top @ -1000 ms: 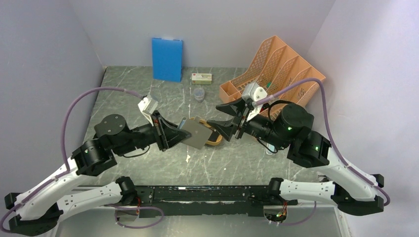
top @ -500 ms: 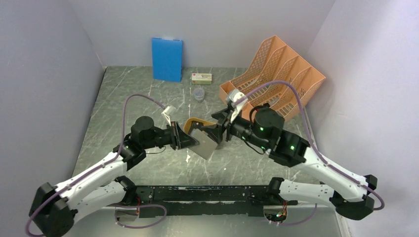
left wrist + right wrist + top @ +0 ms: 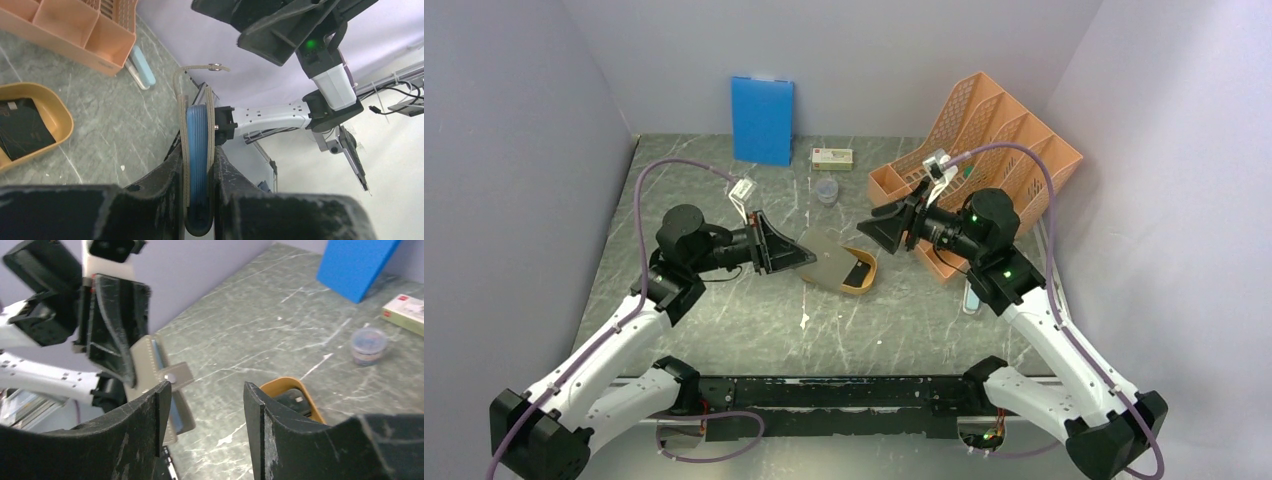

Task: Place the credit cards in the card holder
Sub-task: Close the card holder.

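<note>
The grey card holder (image 3: 197, 145) is being pinched, raised off the desk (image 3: 724, 320), by the left gripper's (image 3: 802, 261) jaws. The right gripper's (image 3: 205, 396) jaws are being held spread and empty. Dark credit cards (image 3: 22, 127) are being kept in the mustard tray (image 3: 63, 114).

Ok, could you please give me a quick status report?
Left gripper shut on card holder. Right gripper open, empty. Credit cards lying in yellow tray. Nothing in the way.

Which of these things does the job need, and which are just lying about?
Needed: grey card holder; dark cards in the yellow tray.
Lying about: blue board; orange file rack; small box; little round pot.
</note>
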`<state>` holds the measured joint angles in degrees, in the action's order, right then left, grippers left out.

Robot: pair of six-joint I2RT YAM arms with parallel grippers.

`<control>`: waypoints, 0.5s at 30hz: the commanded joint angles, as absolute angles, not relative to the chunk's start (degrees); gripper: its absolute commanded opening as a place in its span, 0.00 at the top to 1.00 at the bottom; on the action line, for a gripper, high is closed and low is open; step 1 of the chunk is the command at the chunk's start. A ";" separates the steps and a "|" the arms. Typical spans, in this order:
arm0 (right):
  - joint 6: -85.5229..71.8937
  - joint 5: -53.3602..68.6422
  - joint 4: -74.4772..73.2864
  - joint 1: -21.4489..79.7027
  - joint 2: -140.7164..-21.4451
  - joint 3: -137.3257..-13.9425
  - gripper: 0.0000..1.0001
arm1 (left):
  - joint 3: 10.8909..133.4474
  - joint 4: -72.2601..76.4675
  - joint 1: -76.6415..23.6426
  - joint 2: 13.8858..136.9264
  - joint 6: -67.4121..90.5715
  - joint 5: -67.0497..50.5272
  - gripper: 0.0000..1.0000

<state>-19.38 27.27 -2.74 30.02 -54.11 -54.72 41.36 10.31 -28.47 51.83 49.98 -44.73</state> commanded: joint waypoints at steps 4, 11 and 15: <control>-25.47 41.43 5.37 28.26 -52.42 -52.42 0.46 | 42.28 7.11 -27.77 52.82 49.42 -50.20 0.95; -17.97 37.27 -1.97 30.56 -55.25 -56.56 0.48 | 43.54 7.68 -27.70 54.31 50.75 -51.68 0.95; -11.92 32.86 -8.71 34.95 -56.91 -58.99 0.48 | 43.62 7.49 -27.70 54.85 50.80 -51.81 0.95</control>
